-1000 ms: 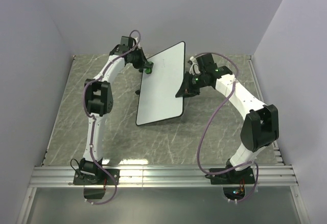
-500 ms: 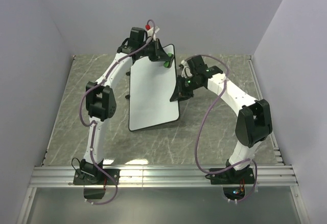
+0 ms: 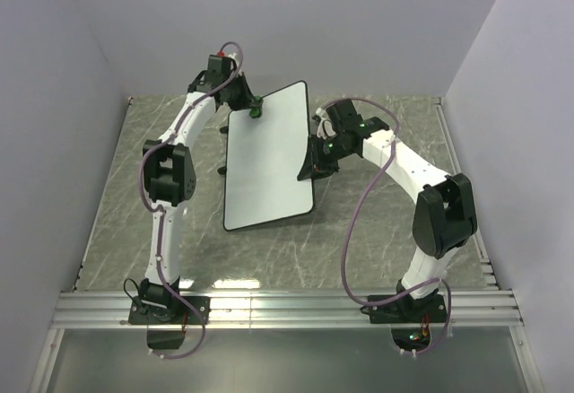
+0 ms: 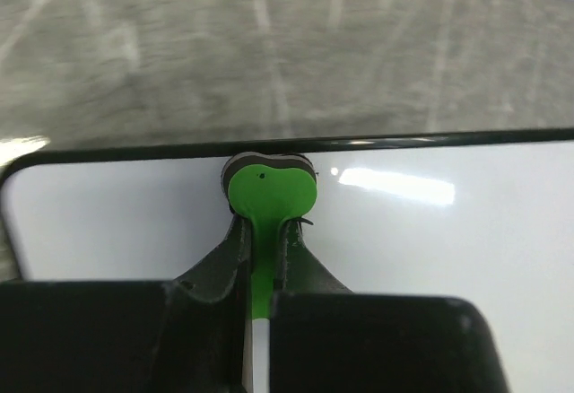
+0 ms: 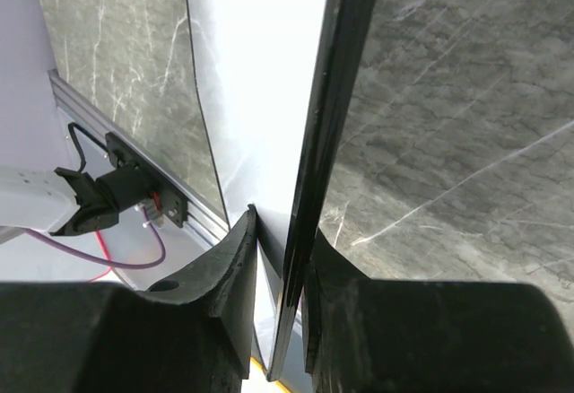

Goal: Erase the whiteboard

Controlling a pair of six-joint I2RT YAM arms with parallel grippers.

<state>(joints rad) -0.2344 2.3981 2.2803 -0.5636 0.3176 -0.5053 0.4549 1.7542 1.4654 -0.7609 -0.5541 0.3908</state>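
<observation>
The step in hand is the wiping itself. In the top view the whiteboard stands tilted up off the marble surface in the centre of the frame, its face turned towards the left. The right hand is clamped on the board's right rim. In the right wrist view its 2 fingers pinch the thin black edge from either side, bracing the board.

The left hand reaches to the board's upper left corner, closed on a small green eraser. In the left wrist view the eraser presses against the white face just below the top rim. No blue marks show on any part of the face that is in view, so the job looks nearly or wholly done. The glare patches could hide faint traces.

The next move probably calls for a sweep down or across any unwiped area, with steady pressure matched by the right hand's hold so the board does not swing. The left arm is stretched far forward and bent at the elbow. The right arm arcs in from the right of the frame.
</observation>
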